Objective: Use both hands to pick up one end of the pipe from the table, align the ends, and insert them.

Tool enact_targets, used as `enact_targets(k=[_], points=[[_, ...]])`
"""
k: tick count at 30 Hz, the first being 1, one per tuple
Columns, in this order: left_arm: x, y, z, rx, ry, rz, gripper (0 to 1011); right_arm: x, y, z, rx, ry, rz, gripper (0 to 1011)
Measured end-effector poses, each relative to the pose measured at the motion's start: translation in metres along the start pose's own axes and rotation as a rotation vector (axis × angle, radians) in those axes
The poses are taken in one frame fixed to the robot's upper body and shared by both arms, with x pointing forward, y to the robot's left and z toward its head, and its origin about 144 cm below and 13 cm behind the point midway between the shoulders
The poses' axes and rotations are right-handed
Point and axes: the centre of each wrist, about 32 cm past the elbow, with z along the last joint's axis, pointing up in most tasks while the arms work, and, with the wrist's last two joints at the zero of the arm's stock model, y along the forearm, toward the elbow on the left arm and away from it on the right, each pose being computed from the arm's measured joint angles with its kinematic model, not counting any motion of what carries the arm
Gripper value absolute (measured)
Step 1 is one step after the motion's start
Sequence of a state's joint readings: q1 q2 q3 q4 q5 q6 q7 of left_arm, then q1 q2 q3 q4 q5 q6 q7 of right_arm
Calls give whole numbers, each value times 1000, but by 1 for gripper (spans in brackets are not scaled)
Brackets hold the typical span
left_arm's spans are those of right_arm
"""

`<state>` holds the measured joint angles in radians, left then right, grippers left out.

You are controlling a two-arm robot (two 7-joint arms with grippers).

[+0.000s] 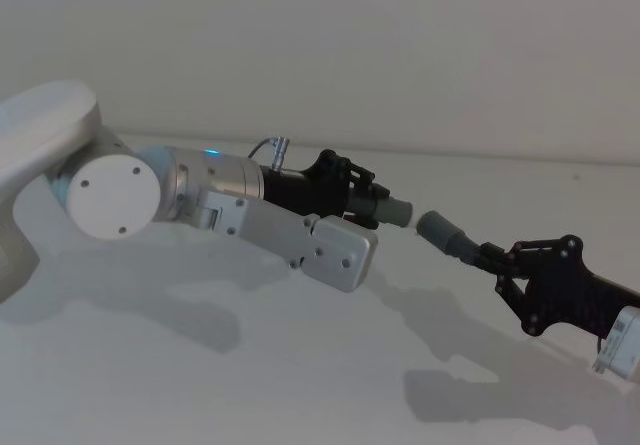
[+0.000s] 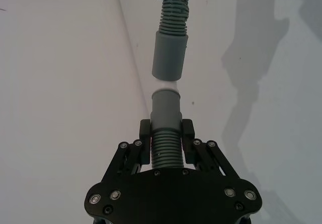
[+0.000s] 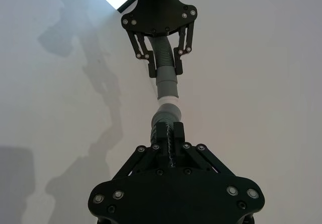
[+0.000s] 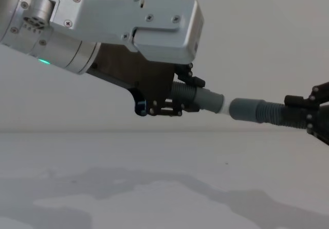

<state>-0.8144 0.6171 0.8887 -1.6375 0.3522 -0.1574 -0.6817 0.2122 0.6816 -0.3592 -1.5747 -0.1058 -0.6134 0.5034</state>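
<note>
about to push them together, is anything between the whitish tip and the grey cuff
Nothing visible. The left pincer holds the short piece with its whitish tip facing the smooth cuff of the corrugated piece in the right pincer. They look roughly lined up above the white table.

The right gripper [image 4: 314,117] is cut off at the right edge. The corrugated piece [image 4: 267,112] disappears between its fingers, its far length hidden.

A plain pale wall [image 1: 400,45] rises behind, evenly lit.
</note>
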Motion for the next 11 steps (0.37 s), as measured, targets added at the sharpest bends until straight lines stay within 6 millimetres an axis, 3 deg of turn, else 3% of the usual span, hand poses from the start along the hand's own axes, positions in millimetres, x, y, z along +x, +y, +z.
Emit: enact_targets(k=[11], points=[[0,0,0,0,0,0,342,0,0,0,4,0,0,56]])
